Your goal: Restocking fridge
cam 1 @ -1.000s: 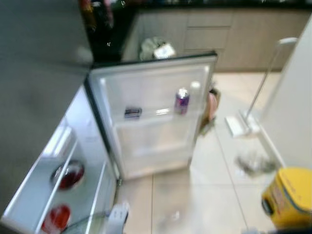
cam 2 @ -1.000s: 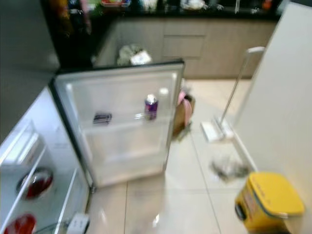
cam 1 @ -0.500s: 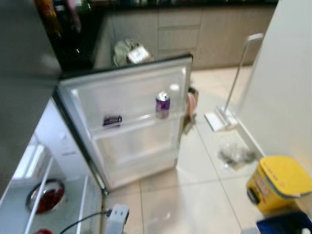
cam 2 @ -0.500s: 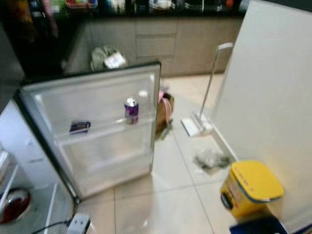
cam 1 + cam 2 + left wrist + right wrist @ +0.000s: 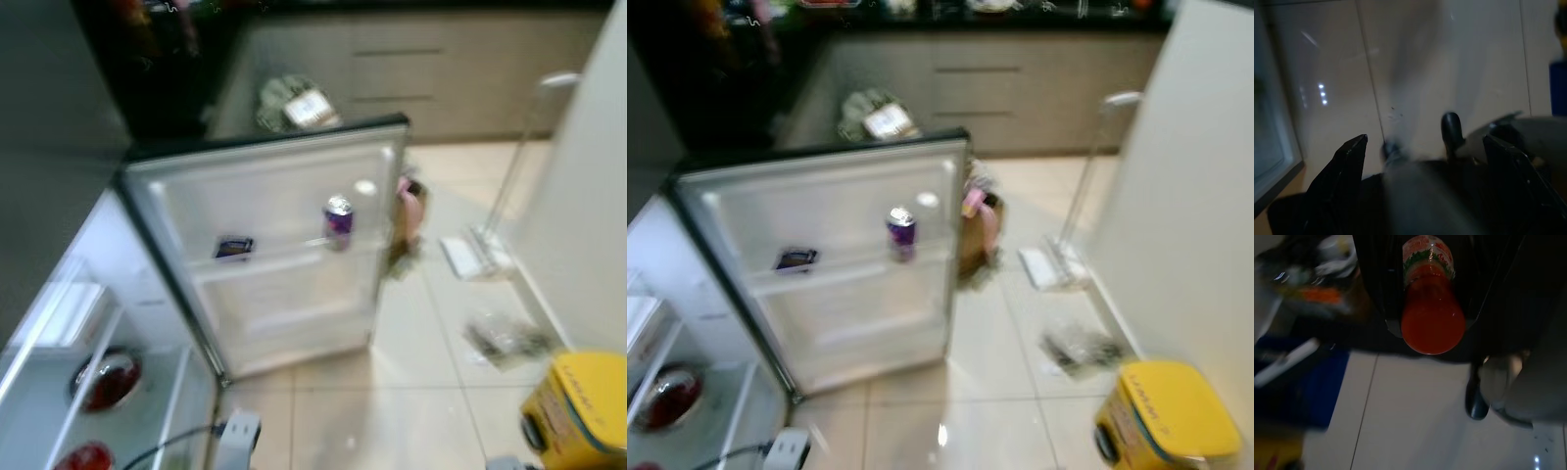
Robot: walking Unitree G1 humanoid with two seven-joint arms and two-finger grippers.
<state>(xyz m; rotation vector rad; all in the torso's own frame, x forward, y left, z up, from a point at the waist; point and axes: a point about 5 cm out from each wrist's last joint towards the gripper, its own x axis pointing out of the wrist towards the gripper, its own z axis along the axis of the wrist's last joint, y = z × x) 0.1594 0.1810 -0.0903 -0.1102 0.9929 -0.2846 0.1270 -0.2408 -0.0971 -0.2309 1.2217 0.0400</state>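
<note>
The view has swung back toward the open fridge door (image 5: 274, 245), purple can (image 5: 338, 220) shelved. Right gripper (image 5: 1433, 323) pinches a red sauce bottle (image 5: 1433, 308); left gripper (image 5: 1425, 152) spread, empty.

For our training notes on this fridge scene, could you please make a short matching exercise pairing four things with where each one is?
Things:
1. purple can
2. yellow bin
3. red sauce bottle
4. red-filled bowl

Places:
A. on a shelf inside the fridge, at the lower left
B. on the shelf of the open fridge door
C. between the fingers of the right gripper
D. on the floor tiles, at the lower right

Pairs: 1-B, 2-D, 3-C, 4-A
</note>
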